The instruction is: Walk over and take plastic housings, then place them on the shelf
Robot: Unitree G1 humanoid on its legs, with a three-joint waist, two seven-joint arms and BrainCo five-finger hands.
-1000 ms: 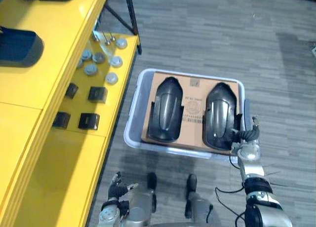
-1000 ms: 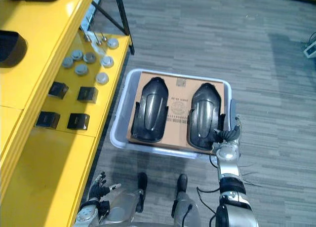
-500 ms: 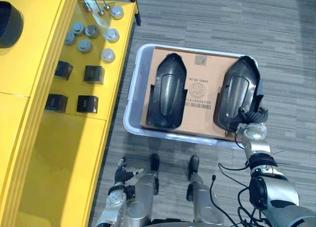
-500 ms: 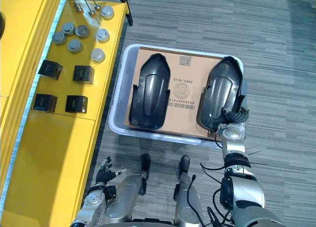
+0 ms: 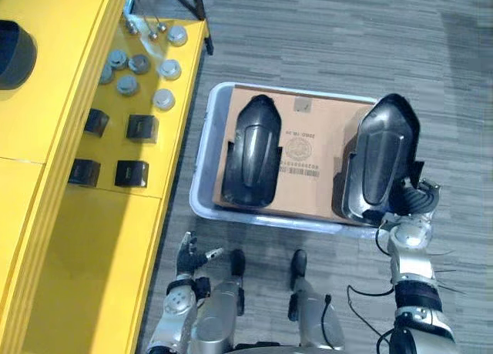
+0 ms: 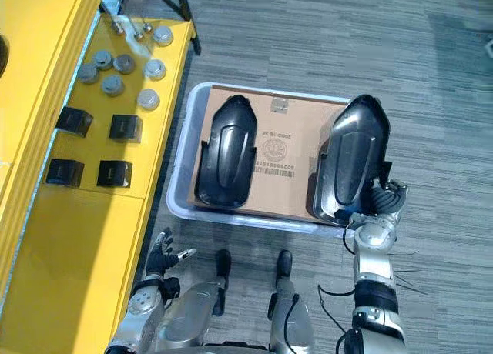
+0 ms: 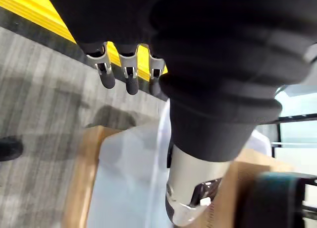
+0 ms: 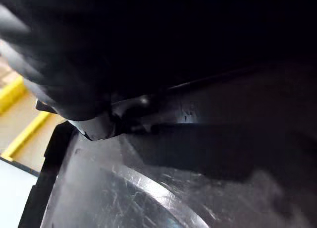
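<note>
We look down on a pale plastic bin (image 5: pixel 202 158) on the grey floor (image 5: pixel 308 38), just beside the yellow shelf (image 5: pixel 85 254). A cardboard sheet (image 5: pixel 308 185) lines the bin. It carries a round stamp (image 5: pixel 299 148) with lines of print and a barcode beneath, and a small label (image 5: pixel 305 105) near its far edge. All of that writing is too small for us to read.

Two black plastic housings are at the bin. The left housing (image 5: pixel 250 158) lies flat on the cardboard, lengthwise, close to the bin's left wall. The right housing (image 5: pixel 381 158) is tilted, and its body overlaps the bin's right rim. The right robot hand (image 5: pixel 416 200) is at its near end, with fingers curled round the lower edge, so we judge it clamped on that housing. In the right wrist view, dark scratched plastic sits right against the hand.

The left robot hand (image 5: pixel 189 255) hangs low by the shelf's front edge. Its fingers (image 7: pixel 130 72) are straight and spread, and it holds nothing.

On the shelf we see a cluster of grey round caps (image 5: pixel 162 98) and four small black boxes (image 5: pixel 141 128). No housing lies beside them.
</note>
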